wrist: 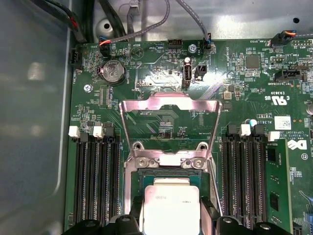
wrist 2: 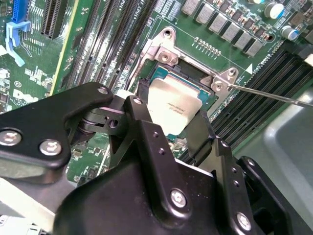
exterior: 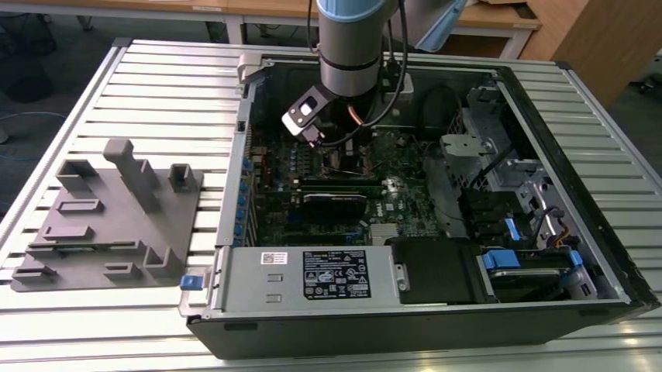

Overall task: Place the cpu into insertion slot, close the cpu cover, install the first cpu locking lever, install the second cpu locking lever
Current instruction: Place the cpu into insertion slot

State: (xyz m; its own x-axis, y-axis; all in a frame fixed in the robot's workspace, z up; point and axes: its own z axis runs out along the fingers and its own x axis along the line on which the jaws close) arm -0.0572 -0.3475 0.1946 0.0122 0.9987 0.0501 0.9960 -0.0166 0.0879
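The cpu (wrist: 171, 200) is gripped at two opposite edges by the gripper (wrist: 171, 215), drawn in narrow, directly over the insertion slot (wrist: 168, 172). Full seating cannot be judged. The cpu cover (wrist: 168, 103) is swung open beyond the slot's hinge. One locking lever (wrist 2: 274, 93) is seen unlatched beside the slot. Cover and levers are not yet done.

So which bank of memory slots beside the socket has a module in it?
The bank away from the grey case wall: a green module stands along its outer edge. The wall-side bank has empty black slots.
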